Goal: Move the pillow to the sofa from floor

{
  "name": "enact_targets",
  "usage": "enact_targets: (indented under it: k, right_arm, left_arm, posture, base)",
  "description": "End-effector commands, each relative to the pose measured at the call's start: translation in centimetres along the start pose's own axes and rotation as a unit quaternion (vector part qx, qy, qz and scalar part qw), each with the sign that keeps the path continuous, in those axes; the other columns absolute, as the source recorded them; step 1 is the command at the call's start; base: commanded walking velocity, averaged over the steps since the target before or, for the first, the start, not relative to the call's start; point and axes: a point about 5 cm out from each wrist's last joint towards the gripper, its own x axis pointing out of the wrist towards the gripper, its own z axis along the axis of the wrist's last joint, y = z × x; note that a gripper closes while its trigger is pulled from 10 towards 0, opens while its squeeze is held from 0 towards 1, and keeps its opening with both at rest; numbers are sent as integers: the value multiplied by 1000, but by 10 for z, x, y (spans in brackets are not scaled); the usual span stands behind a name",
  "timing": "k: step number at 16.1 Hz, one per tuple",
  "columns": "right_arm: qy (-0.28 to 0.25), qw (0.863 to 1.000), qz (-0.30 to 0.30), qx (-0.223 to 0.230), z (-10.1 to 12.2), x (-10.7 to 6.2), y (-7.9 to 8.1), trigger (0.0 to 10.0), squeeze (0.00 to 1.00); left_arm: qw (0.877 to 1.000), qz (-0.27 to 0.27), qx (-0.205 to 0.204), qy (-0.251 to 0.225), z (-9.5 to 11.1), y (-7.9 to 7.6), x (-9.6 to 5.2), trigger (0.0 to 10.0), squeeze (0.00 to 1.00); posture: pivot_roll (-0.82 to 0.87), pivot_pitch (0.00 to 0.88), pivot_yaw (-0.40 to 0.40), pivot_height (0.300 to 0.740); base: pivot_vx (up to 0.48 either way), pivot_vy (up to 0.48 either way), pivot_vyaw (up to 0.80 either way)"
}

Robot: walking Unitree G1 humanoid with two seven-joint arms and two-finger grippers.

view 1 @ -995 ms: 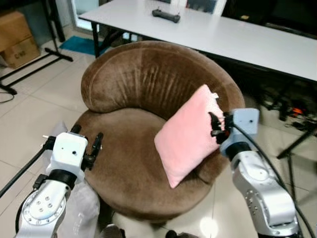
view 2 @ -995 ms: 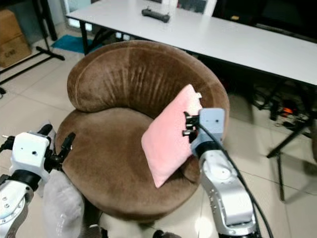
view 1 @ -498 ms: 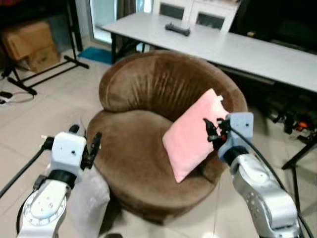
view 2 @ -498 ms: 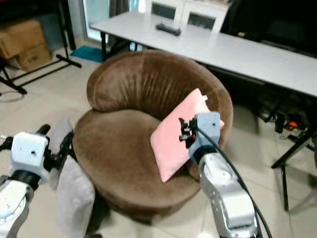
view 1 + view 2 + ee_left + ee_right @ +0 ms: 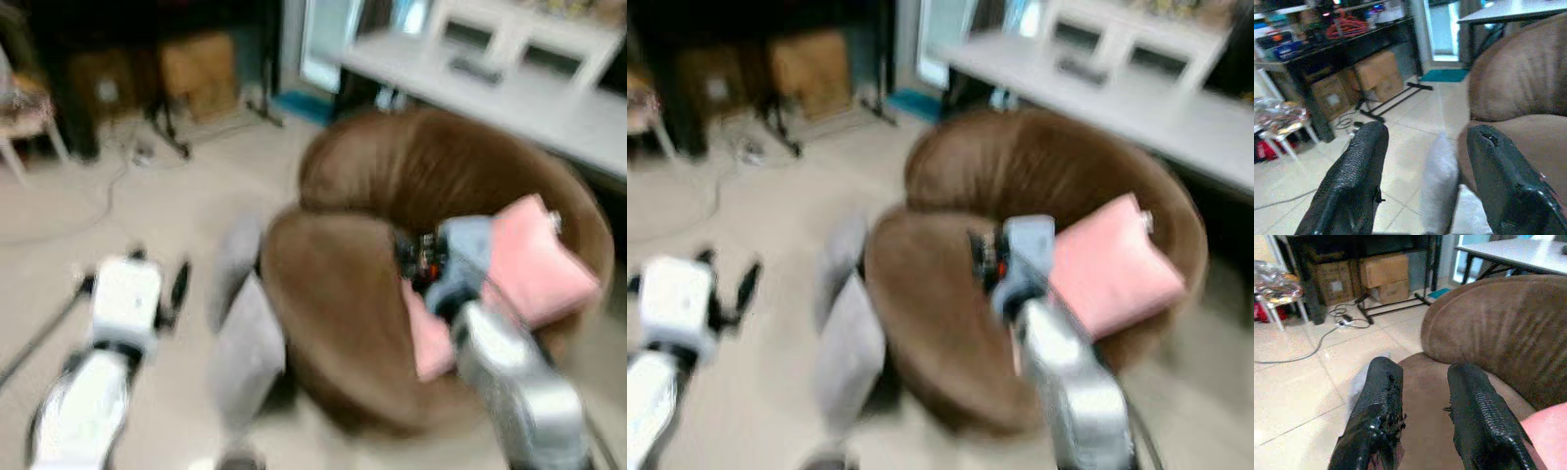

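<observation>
On a pale tiled floor (image 5: 118, 215), a pink pillow (image 5: 1112, 262) is being propped on the right of a round brown sofa (image 5: 362, 294), while a grey pillow (image 5: 245, 343) is being leaned against its left, and both the left gripper (image 5: 1420, 186) and right gripper (image 5: 1422, 416) are being held with fingers spread, empty.

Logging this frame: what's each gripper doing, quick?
Left gripper: open, holding nothing.
Right gripper: open, holding nothing, above the sofa seat.

Silver arms, white wrist housings, left claw (image 5: 1425, 196) textured black fingers (image 5: 1354, 186)
</observation>
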Motion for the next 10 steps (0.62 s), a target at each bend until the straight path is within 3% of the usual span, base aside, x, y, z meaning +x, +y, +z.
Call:
enact_targets:
  k: [1, 3, 10]
  right_arm:
    - [-9, 1000, -18, -3, 5, -2, -9, 10000, 0]
    - [-7, 999, -32, -1, 5, 0, -13, 10000, 0]
    - [-3, 993, -118, 1, -1, 1, -28, 10000, 0]
  left_arm:
    - [1000, -13, -11, -6, 2, -5, 0, 10000, 0]
    - [1000, -11, -13, -7, 2, -5, 1, 10000, 0]
    - [1000, -11, -8, -10, 4, -4, 4, 10000, 0]
  posture:
    - [91, 0, -90, 740]
    - [91, 0, -90, 740]
    - [93, 0, -86, 740]
  base:
    - [0, 0, 800]
    - [0, 187, 0]
    - [0, 445, 0]
